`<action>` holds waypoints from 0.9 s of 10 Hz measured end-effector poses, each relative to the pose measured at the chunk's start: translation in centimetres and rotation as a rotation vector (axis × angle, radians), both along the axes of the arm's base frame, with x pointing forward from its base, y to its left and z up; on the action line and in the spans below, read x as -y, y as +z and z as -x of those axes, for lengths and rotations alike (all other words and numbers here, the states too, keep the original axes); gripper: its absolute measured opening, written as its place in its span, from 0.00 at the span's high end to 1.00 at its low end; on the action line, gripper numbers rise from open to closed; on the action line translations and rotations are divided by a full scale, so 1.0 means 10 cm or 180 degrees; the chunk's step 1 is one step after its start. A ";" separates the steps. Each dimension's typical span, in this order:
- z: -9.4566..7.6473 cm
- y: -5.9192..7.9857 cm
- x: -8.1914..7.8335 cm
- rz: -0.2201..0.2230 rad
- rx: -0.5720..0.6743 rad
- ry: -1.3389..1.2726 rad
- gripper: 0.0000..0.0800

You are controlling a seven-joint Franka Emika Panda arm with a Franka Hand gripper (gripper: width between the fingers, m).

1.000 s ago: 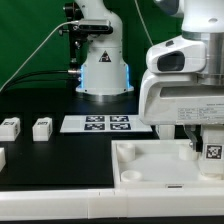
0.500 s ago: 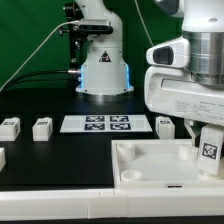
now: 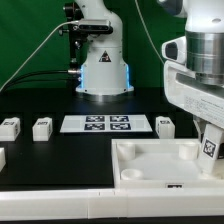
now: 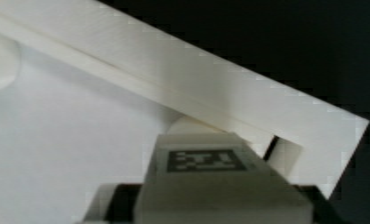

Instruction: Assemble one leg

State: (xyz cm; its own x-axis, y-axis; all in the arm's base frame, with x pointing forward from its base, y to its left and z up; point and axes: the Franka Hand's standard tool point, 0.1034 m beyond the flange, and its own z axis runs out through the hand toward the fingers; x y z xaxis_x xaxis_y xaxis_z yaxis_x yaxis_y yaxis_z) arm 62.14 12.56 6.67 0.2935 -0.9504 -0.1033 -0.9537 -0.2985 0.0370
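My gripper (image 3: 208, 150) is at the exterior view's right, over the near right corner of the large white tray-like piece (image 3: 150, 165). It is shut on a white leg (image 3: 210, 147) with a square tag on its face. In the wrist view the leg (image 4: 208, 160) fills the space between the dark fingers (image 4: 114, 200), just above the tray's raised wall (image 4: 200, 85). Three more legs lie on the black table: two at the left (image 3: 9, 127) (image 3: 42, 127) and one near the marker board's right end (image 3: 165, 125).
The marker board (image 3: 105, 123) lies flat at the table's middle back. The arm's white base (image 3: 103, 70) stands behind it. Another white part (image 3: 2, 158) shows at the left edge.
My gripper with the leg has turned in place, uncovering the leg beside the marker board.
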 end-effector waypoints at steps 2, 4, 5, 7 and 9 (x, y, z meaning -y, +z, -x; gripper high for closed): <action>0.00 0.00 -0.01 0.0002 -0.0008 -0.0033 0.57; 0.01 0.00 -0.03 -0.0002 -0.0005 0.0059 0.23; 0.02 0.00 -0.05 -0.0002 -0.0005 0.0067 0.23; 0.03 -0.01 -0.08 -0.0018 0.0032 0.0546 0.19; 0.08 -0.05 -0.10 -0.0064 0.0069 0.1311 0.19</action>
